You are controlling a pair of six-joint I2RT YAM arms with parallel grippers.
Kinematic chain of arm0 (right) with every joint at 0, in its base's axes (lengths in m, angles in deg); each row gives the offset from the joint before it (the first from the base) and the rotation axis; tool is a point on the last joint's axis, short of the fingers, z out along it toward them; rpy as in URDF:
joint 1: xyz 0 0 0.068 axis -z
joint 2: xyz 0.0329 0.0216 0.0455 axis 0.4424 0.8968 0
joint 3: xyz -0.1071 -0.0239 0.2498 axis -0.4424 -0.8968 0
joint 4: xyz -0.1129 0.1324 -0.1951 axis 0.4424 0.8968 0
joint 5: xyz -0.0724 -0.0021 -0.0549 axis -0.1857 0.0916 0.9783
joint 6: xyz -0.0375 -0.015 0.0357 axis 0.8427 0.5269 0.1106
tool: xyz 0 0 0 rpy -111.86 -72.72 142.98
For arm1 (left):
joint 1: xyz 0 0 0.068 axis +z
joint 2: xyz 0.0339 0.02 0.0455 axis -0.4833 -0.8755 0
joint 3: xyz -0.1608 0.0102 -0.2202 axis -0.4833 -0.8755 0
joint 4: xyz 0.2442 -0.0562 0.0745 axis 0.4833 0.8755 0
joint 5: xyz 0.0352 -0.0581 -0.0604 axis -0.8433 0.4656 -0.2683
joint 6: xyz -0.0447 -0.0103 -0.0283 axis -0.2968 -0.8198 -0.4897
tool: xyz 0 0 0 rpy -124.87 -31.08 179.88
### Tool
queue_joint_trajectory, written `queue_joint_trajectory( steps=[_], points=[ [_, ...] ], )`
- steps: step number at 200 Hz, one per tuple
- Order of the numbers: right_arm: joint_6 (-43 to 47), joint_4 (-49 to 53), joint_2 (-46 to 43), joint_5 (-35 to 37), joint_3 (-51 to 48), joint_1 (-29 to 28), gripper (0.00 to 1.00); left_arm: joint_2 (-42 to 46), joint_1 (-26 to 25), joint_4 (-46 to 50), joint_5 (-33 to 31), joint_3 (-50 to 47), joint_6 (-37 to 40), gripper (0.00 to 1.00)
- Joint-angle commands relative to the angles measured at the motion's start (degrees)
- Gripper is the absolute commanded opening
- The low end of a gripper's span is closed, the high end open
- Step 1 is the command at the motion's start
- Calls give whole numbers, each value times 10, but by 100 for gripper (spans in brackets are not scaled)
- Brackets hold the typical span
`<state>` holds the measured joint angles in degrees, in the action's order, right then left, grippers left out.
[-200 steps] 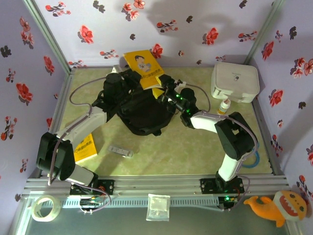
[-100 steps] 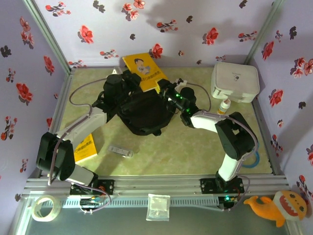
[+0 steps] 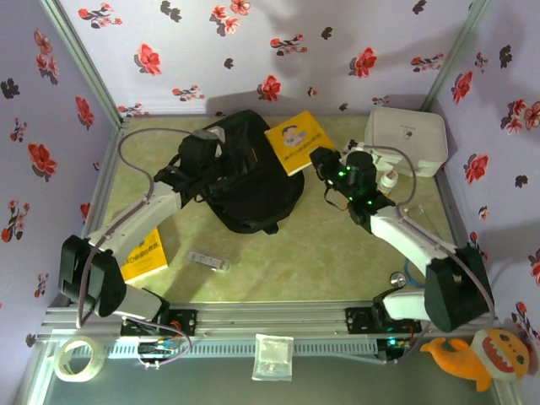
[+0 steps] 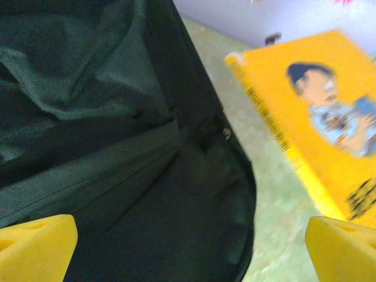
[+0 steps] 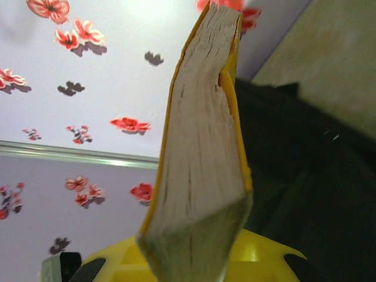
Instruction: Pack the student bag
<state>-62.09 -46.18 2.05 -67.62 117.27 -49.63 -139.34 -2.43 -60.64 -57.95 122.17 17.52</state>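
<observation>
The backpack (image 3: 253,190) is coloured black, the book (image 3: 296,140) yellow, the case (image 3: 405,139) white; the walls (image 3: 194,42) are patterned with red flowers.

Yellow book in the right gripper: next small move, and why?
Probably swing the right gripper further right to carry the yellow book clear of the student bag. The book is clamped beside the bag, not in it, and the left gripper stands open over the bag.
</observation>
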Motion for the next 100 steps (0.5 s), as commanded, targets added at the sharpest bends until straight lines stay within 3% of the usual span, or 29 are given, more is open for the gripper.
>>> queue_joint_trajectory(
  steps=[1,35,100],
  points=[
    [90,75,-51,39,3,17,10,-28,-29,80,-1,48,150,100],
    [105,165,-84,66,4,51,10,-90,-69,161,5,110,271,96],
    [99,188,-87,64,-7,65,11,-113,-98,322,9,127,457,82]
  ],
)
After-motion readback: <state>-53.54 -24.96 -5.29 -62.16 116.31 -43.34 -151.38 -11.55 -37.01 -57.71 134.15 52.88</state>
